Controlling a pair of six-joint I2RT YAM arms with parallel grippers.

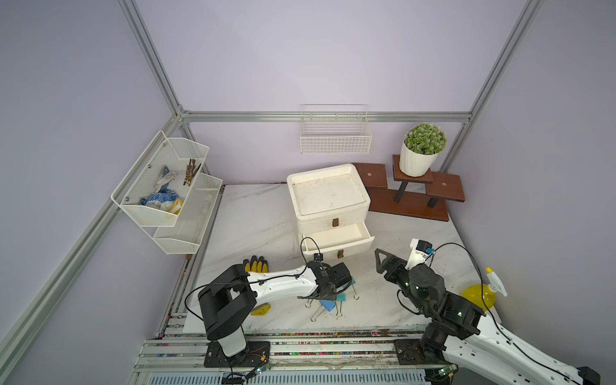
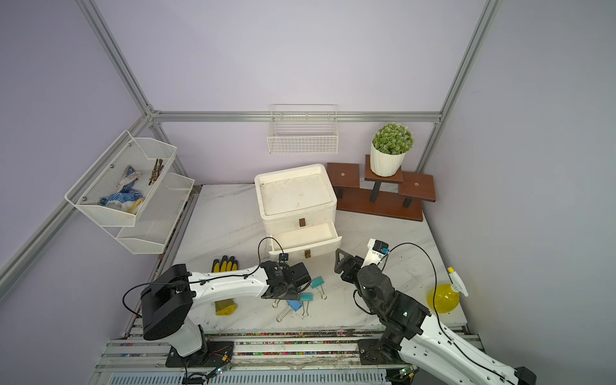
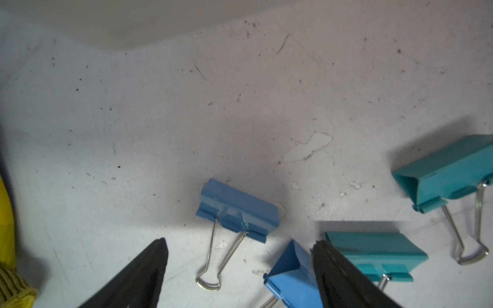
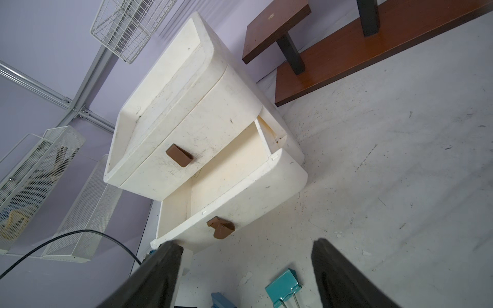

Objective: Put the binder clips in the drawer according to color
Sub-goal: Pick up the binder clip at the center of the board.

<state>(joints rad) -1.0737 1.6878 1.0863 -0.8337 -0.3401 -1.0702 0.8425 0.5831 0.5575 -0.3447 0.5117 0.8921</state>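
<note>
Marble tabletop (image 1: 253, 216) is lying bare at nine o'clock of the open drawer (image 1: 338, 247). The binder clips (image 1: 327, 305) are resting at its six o'clock, handles pointing five-to-seven. The left gripper (image 3: 239, 241) and right gripper (image 4: 246, 242) are gaping, empty.

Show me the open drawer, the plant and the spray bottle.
open drawer (image 1: 336, 236): in a top view, bare floor
plant (image 1: 425, 138): in a top view, green leaves
spray bottle (image 1: 471, 295): in a top view, yellow belly
</note>
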